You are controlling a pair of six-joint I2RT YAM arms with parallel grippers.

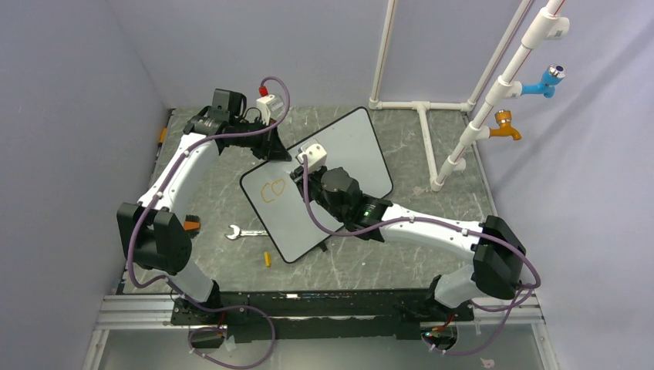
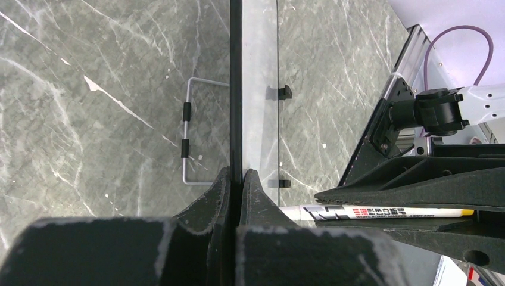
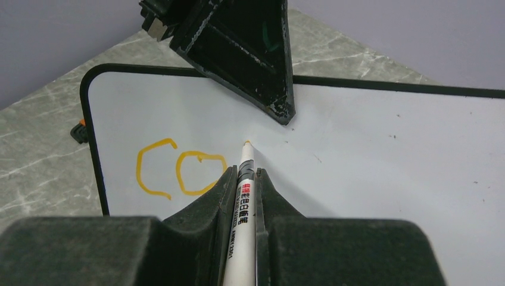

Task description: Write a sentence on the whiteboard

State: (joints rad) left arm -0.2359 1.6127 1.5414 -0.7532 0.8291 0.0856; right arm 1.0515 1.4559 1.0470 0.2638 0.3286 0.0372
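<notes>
Whiteboard [image 1: 355,146] lies skewed at mid-worktop [image 1: 224,200], one corner toward the arm bases.

My left tool [image 2: 236,179] is clenched on the whiteboard's thin black rim at its far-left edge, fingers pinching it from both sides.

My right tool [image 3: 244,179] is over the board's middle, grasping a white marker [image 3: 245,161] that juts forward between the fingers. The orange tip is at the surface. I can't tell whether it touches.

Orange letters [image 3: 178,173]: two rounded marks, a "C" and an "O", near the board's left end, just left of the marker tip. The rest of the board is blank.

Off the board, a wrench [image 1: 243,232] lies just beside its near-left edge. A small yellow piece [image 1: 268,259] lies near the closest corner.
</notes>
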